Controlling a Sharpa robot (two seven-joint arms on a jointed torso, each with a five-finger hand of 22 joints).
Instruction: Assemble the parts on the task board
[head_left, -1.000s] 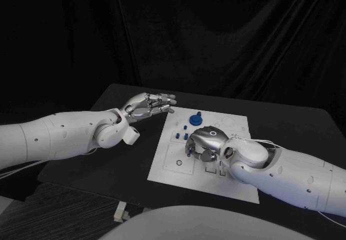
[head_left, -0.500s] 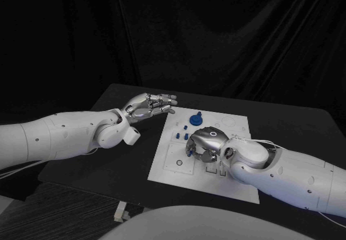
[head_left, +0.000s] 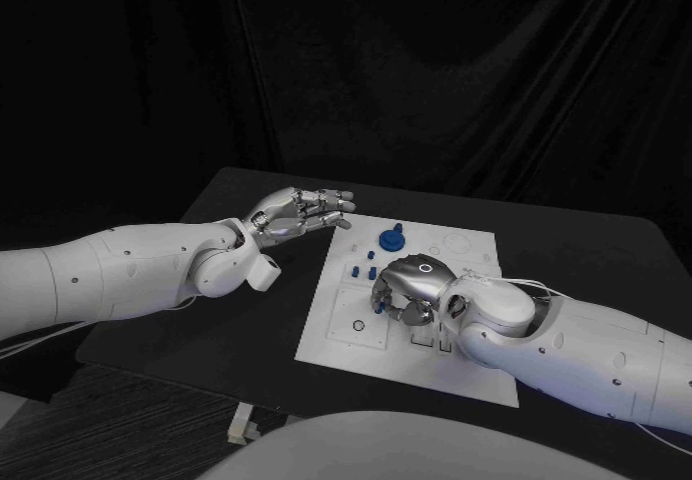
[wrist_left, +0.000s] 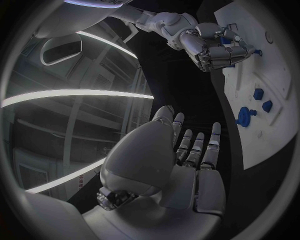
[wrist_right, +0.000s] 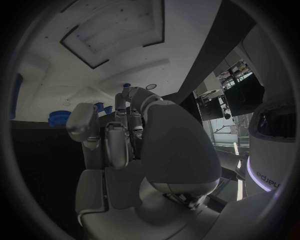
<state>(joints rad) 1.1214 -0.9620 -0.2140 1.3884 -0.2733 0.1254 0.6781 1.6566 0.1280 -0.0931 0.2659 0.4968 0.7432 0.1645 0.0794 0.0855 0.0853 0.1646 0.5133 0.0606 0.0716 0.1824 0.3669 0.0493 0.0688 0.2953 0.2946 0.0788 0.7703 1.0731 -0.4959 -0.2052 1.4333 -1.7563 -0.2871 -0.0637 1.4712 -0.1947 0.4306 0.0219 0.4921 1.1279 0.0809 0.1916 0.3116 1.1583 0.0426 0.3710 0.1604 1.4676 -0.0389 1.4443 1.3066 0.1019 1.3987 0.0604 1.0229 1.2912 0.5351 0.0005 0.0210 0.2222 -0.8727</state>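
Note:
The white task board (head_left: 340, 340) lies in the middle of the black table. A round blue part (head_left: 391, 240) stands near its far edge, with small blue pieces (head_left: 355, 270) just in front of it. My right hand (head_left: 408, 289) is low over the board's middle, fingers curled down around a small blue part (wrist_left: 226, 40); a blue peg (wrist_left: 256, 51) shows at its fingertips. My left hand (head_left: 299, 212) hovers off the board's far left corner, fingers apart and holding nothing. The left wrist view shows the round part (wrist_left: 245, 115) and two small pieces (wrist_left: 257, 93) on the board (wrist_left: 275, 135).
Rectangular recesses (head_left: 361, 322) are cut into the board's near half. Bare black table (head_left: 202, 330) lies left of the board under my left arm. A black curtain closes off the back.

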